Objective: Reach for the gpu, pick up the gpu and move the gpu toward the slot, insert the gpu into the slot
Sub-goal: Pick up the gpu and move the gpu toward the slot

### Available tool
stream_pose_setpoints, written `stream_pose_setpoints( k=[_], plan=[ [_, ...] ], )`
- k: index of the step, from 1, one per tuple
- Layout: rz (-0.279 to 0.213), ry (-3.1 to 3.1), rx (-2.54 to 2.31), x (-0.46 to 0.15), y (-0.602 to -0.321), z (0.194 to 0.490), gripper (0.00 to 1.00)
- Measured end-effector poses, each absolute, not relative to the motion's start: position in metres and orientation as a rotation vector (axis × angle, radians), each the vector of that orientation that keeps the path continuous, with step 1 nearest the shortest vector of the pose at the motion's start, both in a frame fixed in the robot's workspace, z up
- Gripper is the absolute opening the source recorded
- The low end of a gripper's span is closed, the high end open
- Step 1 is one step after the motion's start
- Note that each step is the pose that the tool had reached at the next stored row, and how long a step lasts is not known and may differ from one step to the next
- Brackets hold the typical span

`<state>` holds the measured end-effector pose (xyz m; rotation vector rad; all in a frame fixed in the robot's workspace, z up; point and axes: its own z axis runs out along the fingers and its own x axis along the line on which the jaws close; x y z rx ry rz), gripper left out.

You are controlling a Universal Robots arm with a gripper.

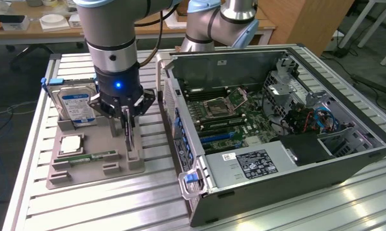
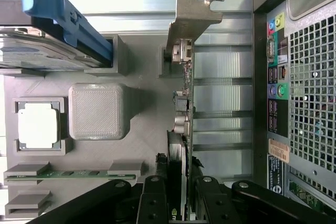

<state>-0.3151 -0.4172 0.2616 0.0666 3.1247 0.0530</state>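
Gripper (image 2: 179, 184) clasps gpu (image 2: 185, 85) standing in holder tray (image 2: 149, 145).

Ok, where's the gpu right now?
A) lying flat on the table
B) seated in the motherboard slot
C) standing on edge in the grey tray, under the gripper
C: the gpu stands on edge in the grey tray right below the gripper, outside the computer case.

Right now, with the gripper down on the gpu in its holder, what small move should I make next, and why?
Probably a short, straight lift, once the grip is sure. The gripper sits over the gpu, which stands on edge in the grey holder, with the computer case beside it. Tilting or sliding it sideways could jam the card.
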Motion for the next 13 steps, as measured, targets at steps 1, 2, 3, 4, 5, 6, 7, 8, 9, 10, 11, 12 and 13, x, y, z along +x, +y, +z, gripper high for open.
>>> stream_pose_setpoints(
  k=[1, 2, 3, 4, 5, 6, 7, 8, 9, 10, 11, 12, 13],
  plan=[
    [0.053, 3.125, 0.067, -0.315, -0.417, 0.262, 0.26],
    [0.053, 3.125, 0.067, -0.315, -0.417, 0.262, 0.26],
    [0.053, 3.125, 0.067, -0.315, -0.417, 0.262, 0.26],
    [0.053, 3.125, 0.066, -0.315, -0.417, 0.262, 0.26],
    [0.053, 3.125, 0.067, -0.315, -0.417, 0.262, 0.26],
    [0.053, 3.125, 0.067, -0.315, -0.417, 0.262, 0.26],
    [0.053, 3.125, 0.067, -0.315, -0.417, 0.262, 0.26],
    [0.053, 3.125, 0.067, -0.315, -0.417, 0.262, 0.26],
    [0.053, 3.125, 0.067, -0.315, -0.417, 0.262, 0.26],
    [0.053, 3.125, 0.067, -0.315, -0.417, 0.264, 0.26],
    [0.053, 3.125, 0.067, -0.315, -0.417, 0.267, 0.26],
    [0.053, 3.125, 0.067, -0.315, -0.417, 0.271, 0.26],
    [0.053, 3.125, 0.067, -0.315, -0.417, 0.276, 0.26]
  ],
)
